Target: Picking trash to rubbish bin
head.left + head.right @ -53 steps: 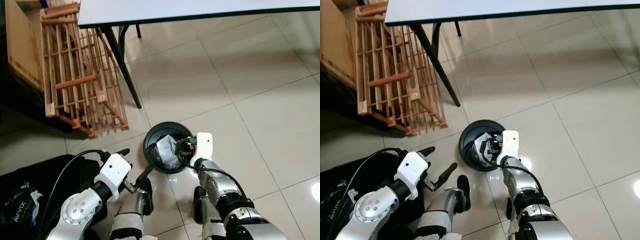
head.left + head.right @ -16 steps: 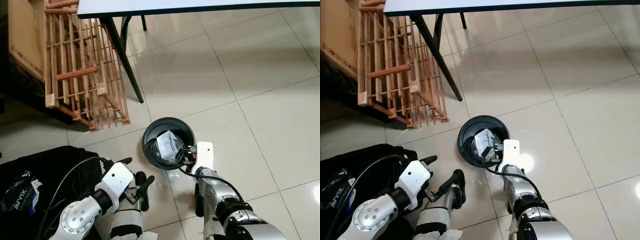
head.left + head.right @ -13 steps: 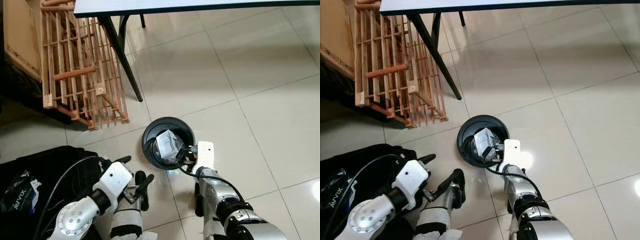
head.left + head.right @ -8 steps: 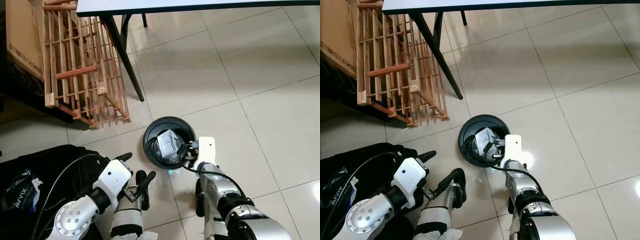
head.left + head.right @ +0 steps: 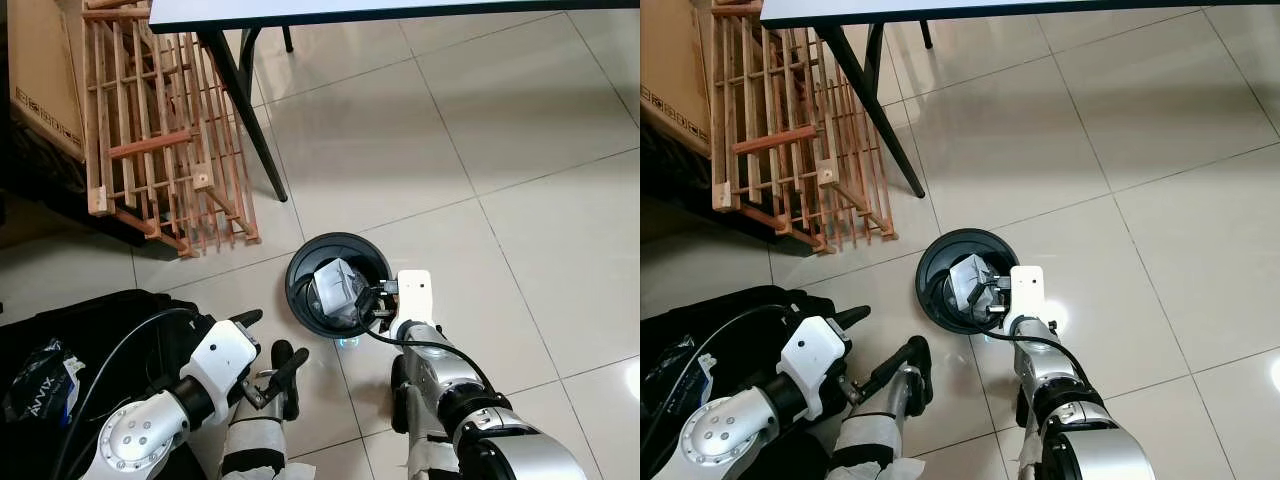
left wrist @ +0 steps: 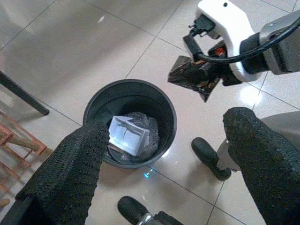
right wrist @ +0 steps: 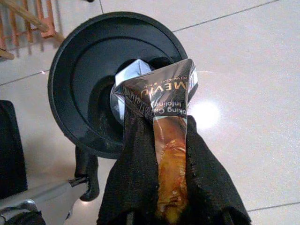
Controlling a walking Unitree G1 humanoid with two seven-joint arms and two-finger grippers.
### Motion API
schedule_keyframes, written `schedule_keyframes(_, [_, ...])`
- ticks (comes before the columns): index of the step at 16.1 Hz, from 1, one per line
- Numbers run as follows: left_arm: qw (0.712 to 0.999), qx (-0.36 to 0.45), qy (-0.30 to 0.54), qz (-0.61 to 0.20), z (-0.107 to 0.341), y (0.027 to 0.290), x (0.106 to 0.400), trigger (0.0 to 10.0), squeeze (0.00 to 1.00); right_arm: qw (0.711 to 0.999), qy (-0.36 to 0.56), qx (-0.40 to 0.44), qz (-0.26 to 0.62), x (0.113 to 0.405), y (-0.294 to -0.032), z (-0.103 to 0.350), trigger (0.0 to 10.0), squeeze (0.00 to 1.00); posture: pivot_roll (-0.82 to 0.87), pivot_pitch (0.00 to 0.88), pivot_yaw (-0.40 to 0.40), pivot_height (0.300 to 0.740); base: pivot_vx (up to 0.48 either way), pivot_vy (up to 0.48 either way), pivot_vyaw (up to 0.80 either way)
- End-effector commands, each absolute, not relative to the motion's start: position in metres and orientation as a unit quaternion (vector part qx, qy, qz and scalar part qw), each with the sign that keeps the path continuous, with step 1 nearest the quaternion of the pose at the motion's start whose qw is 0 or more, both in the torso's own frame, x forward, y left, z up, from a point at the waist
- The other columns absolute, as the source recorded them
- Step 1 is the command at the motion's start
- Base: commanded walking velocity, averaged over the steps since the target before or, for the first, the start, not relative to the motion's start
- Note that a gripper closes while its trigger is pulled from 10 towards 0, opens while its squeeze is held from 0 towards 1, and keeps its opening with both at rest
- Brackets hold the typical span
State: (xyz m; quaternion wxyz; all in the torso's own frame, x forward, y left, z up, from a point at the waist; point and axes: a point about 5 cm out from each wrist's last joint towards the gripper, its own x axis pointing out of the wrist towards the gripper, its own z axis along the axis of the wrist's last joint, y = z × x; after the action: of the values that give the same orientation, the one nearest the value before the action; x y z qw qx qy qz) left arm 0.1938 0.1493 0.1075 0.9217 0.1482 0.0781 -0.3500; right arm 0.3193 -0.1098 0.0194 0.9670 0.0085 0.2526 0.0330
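Glossy tiles below, the right gripper clenched a dark, crinkly packet mid-body over the bin ahead; left gripper gaped.

Right claw over the black bin — white trash inside.

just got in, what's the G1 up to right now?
Binning trash. The right gripper is shut on a dark cigarette packet, held over the rim of the black rubbish bin on the tiled floor. A white carton already lies inside the bin. The left gripper hangs open and empty beside it.
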Motion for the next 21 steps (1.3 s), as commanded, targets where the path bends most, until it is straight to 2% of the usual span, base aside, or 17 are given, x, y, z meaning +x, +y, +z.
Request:
schedule_keyframes(1, [0.916,0.141,0.099,-0.363,0.102,0.149,0.184,10.0,0.00,0.958,0.282,0.011,0.046,0.306,-0.104,0.005,10.0,0.00,0.20,0.559,0.129,0.740,0.000,0.000,0.00])
schedule_keyframes(8, [0.904,0.136,0.114,-0.390,0.103,0.149,0.178,10.0,0.00,0.961,0.271,0.006,0.051,0.310,-0.103,0.009,10.0,0.00,0.21,0.561,0.130,0.740,0.000,0.000,0.00])
schedule_keyframes(21, [0.901,0.143,0.120,-0.392,0.104,0.150,0.175,10.0,0.00,0.963,0.265,0.019,0.053,0.310,-0.097,0.010,10.0,0.00,0.24,0.567,0.138,0.740,0.000,0.000,0.00])
